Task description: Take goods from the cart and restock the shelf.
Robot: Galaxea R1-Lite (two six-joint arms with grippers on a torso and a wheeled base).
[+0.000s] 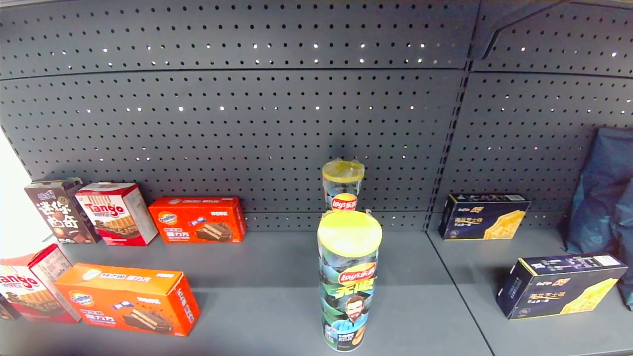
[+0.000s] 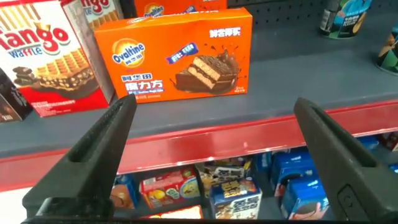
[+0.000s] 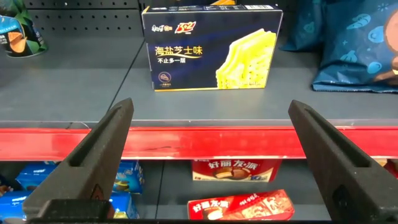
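grey metal shelf (image 1: 267,277) spans the head view, with a perforated back panel (image 1: 247,123) behind it. two tall chip cans with yellow lids stand upright near its middle: the front can (image 1: 348,282) by the front edge, and the rear can (image 1: 342,185) straight behind it, close to the panel. on the left, the front orange box (image 1: 129,299) lies near the edge, just beside the front wafer box (image 1: 32,284). farther back, the rear orange box (image 1: 198,219), the rear wafer box (image 1: 116,213) and a brown box (image 1: 60,210) stand in a row. on the right section, the front blue box (image 1: 561,286) and the rear blue box (image 1: 482,216) sit well apart, with blue bags (image 1: 606,193) at the far right.

the left gripper (image 2: 214,106) hangs before the shelf's red front rail (image 2: 205,146), facing the front orange box, its jaws spread wide apart. the right gripper (image 3: 209,106) hangs before the same rail, facing the front blue box, its jaws equally wide apart. below the rail, packaged goods (image 2: 236,193) sit on a lower level.
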